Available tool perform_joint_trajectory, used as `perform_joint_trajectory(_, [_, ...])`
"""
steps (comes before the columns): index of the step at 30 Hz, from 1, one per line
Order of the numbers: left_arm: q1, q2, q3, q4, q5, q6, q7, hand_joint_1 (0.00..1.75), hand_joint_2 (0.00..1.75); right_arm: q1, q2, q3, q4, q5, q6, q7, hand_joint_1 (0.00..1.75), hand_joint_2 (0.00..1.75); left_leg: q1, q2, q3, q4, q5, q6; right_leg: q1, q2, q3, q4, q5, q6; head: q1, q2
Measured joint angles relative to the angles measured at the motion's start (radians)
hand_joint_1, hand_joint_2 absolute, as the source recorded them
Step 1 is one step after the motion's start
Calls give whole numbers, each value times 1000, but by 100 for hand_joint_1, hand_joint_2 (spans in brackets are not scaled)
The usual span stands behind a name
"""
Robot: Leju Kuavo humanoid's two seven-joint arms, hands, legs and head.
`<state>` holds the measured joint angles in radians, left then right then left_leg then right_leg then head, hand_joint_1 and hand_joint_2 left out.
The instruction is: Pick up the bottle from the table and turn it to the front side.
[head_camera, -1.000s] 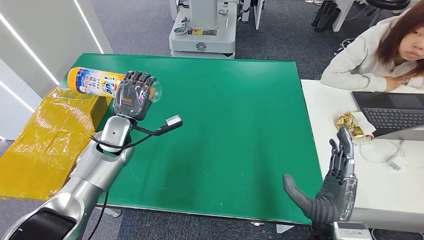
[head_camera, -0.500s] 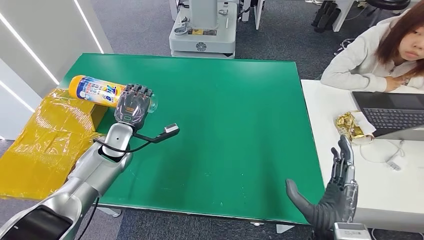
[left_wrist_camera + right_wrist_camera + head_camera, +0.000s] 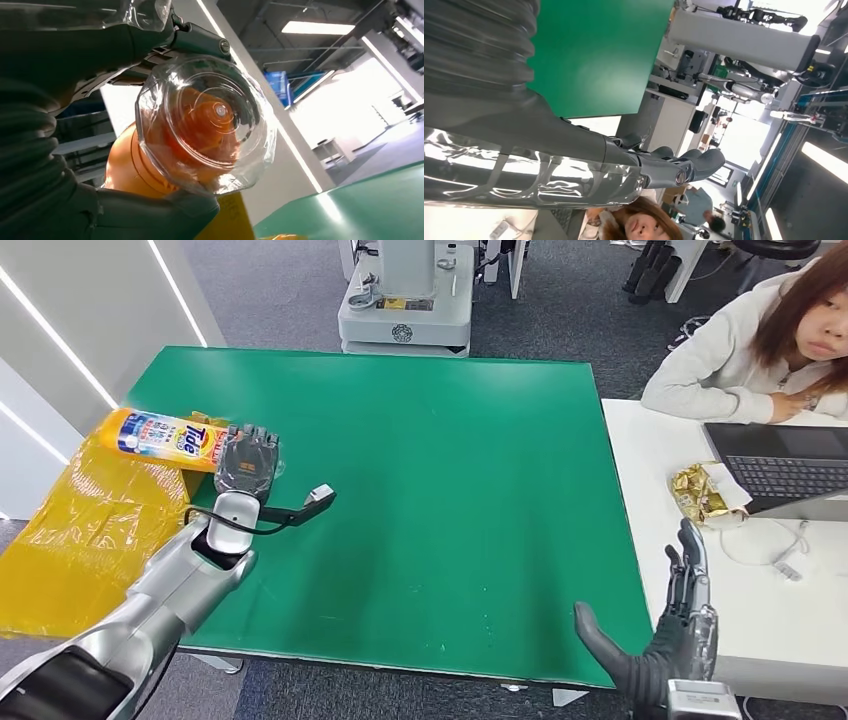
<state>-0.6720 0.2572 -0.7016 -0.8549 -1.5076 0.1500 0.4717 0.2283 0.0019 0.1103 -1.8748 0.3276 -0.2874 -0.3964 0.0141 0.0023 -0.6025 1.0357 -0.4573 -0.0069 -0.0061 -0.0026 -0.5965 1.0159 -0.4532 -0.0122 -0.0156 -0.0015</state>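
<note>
The bottle point(image 3: 160, 437) is off the table and lying sideways in the air, over the green table's point(image 3: 450, 490) edge at about nine o'clock, partly above the yellow wrapped boxes point(image 3: 90, 530) that sit beside the table there. It is orange-yellow with a blue and white label (the word "Tide" faces up toward the head camera). Its clear-capped end points toward the table's middle and is wrapped by the left hand point(image 3: 245, 458), while its rounded base sticks out toward nine o'clock. From the left wrist camera, the clear cap point(image 3: 205, 125) fills the middle, with orange showing through it, and the dark fingers point(image 3: 75, 45) and thick thumb point(image 3: 150, 217) close around the bottle on both sides, so the left hand is plainly grasping it. A small grey plug on a black cable point(image 3: 320, 494) juts out from the left wrist toward three o'clock.

The right hand point(image 3: 665, 630) hangs at about five o'clock, just off the table's near corner, fingers straight and spread, thumb out to the side, holding nothing.

Beyond it, at three o'clock, a white desk point(image 3: 800, 610) carries a laptop point(image 3: 775, 465) and a crumpled gold wrapper point(image 3: 700, 490). A person in a pale hoodie point(image 3: 730, 350) leans on that desk. At twelve o'clock, past the table's far edge, stands a grey machine base point(image 3: 405, 310).
</note>
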Motion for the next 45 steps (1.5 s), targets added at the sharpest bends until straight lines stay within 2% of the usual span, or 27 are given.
perform_joint_trajectory(5, [6,7,-1,0,0,-20,71,175,175,13,23,-23,-21,21,16,14,0,175,0,0,0,0,0,0,0,0,0,0,0,0,0,0])
perform_joint_trajectory(15, [37,26,-1,-1,0,-53,125,175,175,34,43,-49,-34,28,47,8,0,175,0,0,0,0,0,0,0,0,0,0,0,0,0,0])
perform_joint_trajectory(22, [73,23,15,-9,0,-70,33,175,175,35,52,-57,-40,30,59,8,0,175,0,0,0,0,0,0,0,0,0,0,-1,0,0,0])
perform_joint_trajectory(30, [106,-4,93,-9,0,-67,-62,175,175,43,54,-69,-55,30,66,6,0,175,0,0,0,0,0,0,0,0,0,0,-1,0,0,0])
perform_joint_trajectory(45, [129,-59,260,51,0,-67,-163,175,175,64,54,-71,-76,31,65,9,0,175,0,0,-1,0,0,0,0,0,0,0,-1,0,0,0])
